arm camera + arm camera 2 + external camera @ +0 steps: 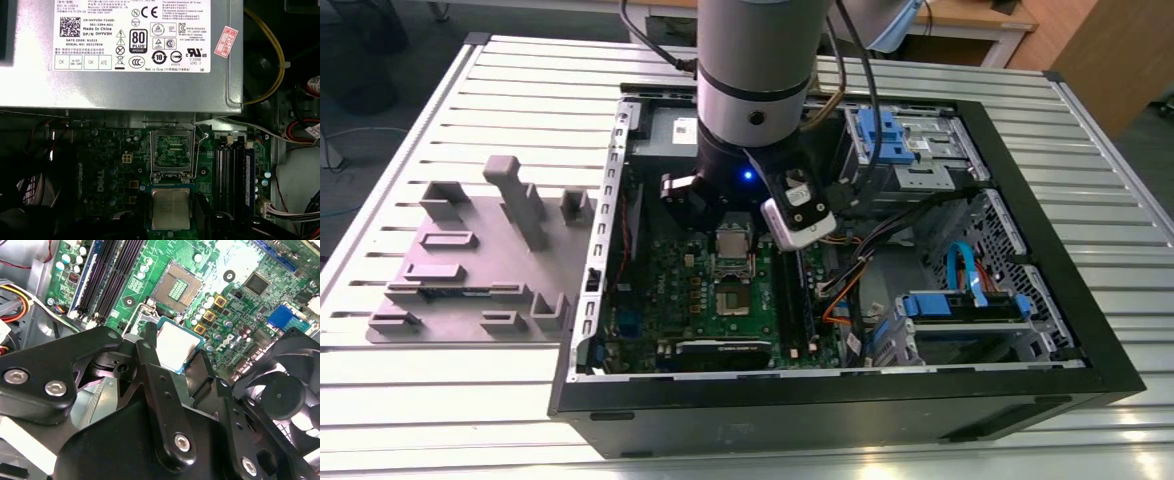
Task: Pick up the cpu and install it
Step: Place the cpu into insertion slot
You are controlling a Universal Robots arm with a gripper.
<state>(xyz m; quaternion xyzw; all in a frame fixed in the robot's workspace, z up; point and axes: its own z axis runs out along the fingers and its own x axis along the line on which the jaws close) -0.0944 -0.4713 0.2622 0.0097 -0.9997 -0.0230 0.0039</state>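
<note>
Watching the feeds from my end: the pincer [178,354] is clamped on the cpu [176,342]. There's a black finger [149,352] on each of two opposite edges, the silver top faces the camera, and a bit of greenish rim peeks out. The chip is held up off the motherboard [235,335], just beside the socket [176,287] rather than over it. The socket is bare, with its contacts showing.

In the first wrist view the cpu [171,209] sits next to the socket's open metal frame [172,150]. The big grey power supply [125,97] with its white label is on the far side of the frame from the chip. Memory slots [107,270] run alongside the socket, and a black fan [282,400] is close to the pincer.

In the exterior view the arm [754,70] reaches straight down into the open computer case [854,405], which lies on its side on the slatted metal worktop [454,420]. A grey plastic fixture [474,260] sits on the worktop just beside the case, on the exterior view's left.
</note>
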